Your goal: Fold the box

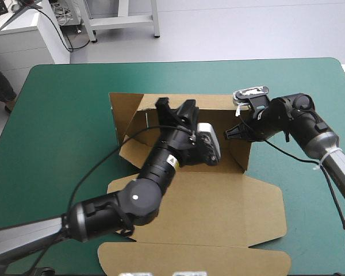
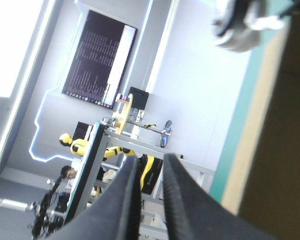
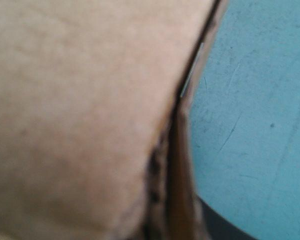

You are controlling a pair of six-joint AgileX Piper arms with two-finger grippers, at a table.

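Brown board of the box (image 3: 80, 110) fills most of my right wrist view, pressed close against the lens, with a strip of the teal-green cover (image 3: 255, 100) showing past its edge. Low in that view a thin edge of board runs up between dark shapes on either side. I read this as the right gripper (image 1: 233, 132) pinched nearly closed on the sheet. From above, it sits at the top edge of the tray's right wall.

The box lies in the middle of the table (image 1: 63, 115), reaching toward the near edge. Its far part is a tray, with the back wall and the right wall standing and the left wall leaning outward. The lid lies flat on the cover on the near side, side tabs spread, its front flap close to the near edge.

My left arm (image 1: 115, 210) lies across the left part of the lid and reaches above the tray. The left gripper (image 1: 175, 112) is raised at the back wall, pointing level over the far edge. Its black fingers (image 2: 125, 200) stand a narrow gap apart with nothing between them, and brown board shows just beside them.
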